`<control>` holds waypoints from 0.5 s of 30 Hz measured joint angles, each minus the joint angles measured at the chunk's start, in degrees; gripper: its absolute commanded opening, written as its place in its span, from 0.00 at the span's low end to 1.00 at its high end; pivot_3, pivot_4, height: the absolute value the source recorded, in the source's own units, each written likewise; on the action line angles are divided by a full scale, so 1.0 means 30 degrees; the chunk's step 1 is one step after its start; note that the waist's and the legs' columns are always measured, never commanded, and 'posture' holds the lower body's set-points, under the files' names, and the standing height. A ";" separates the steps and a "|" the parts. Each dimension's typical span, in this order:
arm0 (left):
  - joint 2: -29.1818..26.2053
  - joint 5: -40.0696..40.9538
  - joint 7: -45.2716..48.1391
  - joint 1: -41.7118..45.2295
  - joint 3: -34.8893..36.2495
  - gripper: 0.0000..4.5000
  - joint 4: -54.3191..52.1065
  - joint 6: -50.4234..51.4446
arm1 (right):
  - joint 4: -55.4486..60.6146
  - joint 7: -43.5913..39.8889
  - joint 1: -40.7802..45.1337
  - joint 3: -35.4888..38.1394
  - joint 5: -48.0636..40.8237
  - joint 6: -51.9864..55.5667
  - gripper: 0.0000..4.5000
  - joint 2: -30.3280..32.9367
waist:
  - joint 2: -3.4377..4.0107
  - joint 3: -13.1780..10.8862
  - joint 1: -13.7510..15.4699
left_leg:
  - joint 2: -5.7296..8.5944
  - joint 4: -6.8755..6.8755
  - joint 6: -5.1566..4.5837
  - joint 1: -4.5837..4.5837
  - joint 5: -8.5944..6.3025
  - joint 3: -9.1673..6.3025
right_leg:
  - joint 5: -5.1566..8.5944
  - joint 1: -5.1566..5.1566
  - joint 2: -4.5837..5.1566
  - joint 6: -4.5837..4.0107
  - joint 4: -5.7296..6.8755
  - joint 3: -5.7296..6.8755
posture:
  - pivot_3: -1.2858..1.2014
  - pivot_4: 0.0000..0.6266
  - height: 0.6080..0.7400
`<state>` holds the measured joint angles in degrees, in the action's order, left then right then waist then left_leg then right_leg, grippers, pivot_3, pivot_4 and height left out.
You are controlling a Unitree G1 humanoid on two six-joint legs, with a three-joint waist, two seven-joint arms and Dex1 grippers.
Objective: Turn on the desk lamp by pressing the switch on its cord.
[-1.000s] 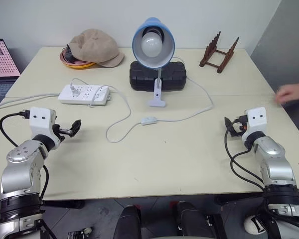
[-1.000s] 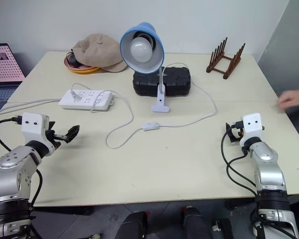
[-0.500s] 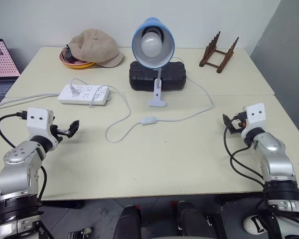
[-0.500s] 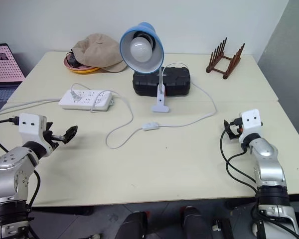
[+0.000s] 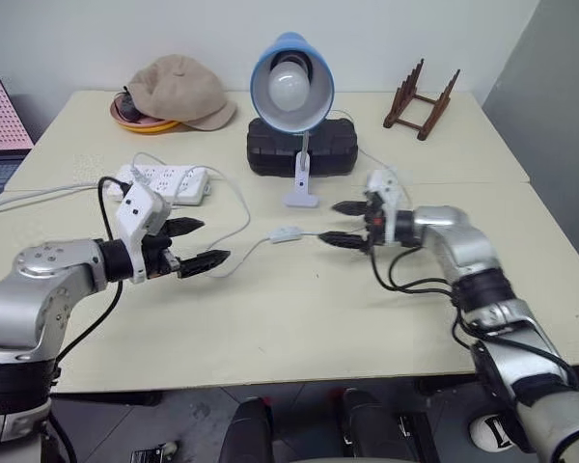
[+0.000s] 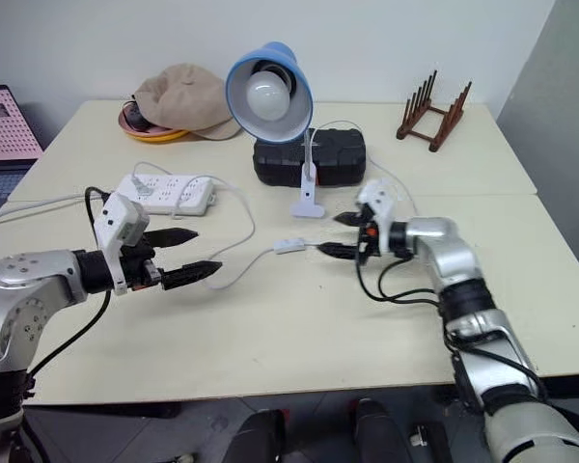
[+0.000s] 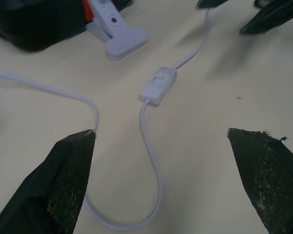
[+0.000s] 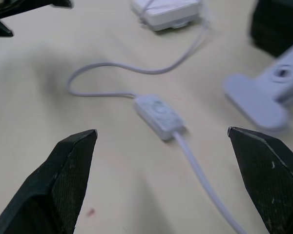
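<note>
The desk lamp, blue shade and white globe bulb, stands on its small white base at the table's middle back. Its thin white cord loops forward across the table, with the small white switch lying flat partway along it. My left gripper is open, pointing at the switch from the left, a short way off over the cord's loop. My right gripper is open too, its tips close to the switch's right end, touching nothing. Both wrist views look down on the switch between spread fingers.
A white power strip lies behind my left gripper. A black case sits behind the lamp base. At the back are a tan cap over an orange dish and a wooden rack. A laptop stands off the left edge.
Both arms have swung inward from the table's sides, and their grippers now point at the switch. A person's hand at the right edge a second ago has gone.
</note>
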<state>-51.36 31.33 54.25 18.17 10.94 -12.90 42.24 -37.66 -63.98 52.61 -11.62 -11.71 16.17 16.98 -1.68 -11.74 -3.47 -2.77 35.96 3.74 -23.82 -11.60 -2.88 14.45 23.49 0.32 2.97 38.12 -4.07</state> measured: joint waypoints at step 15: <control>-0.0175 0.1220 -0.1247 -0.3326 0.2329 1.00 -0.3227 0.1763 | -1.1734 0.2909 0.4816 -0.0053 0.3587 -0.4872 1.00 -0.4259 | 0.0000 -0.0002 -0.0113 | 0.0000 -0.0004 0.0003 -0.0005 -0.0001 -0.0025 | -0.0002 0.0009 0.0002 -0.0010 0.0013 0.0016 | 0.52 0.24 1.00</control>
<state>-51.89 34.99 50.51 8.19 17.93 -22.58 47.53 -72.86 -55.25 67.06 -11.78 -0.95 1.56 4.21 -1.68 -11.74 -3.81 -2.77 35.95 3.75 -23.83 -11.61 -2.95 14.44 23.52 0.33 2.94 38.16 -4.02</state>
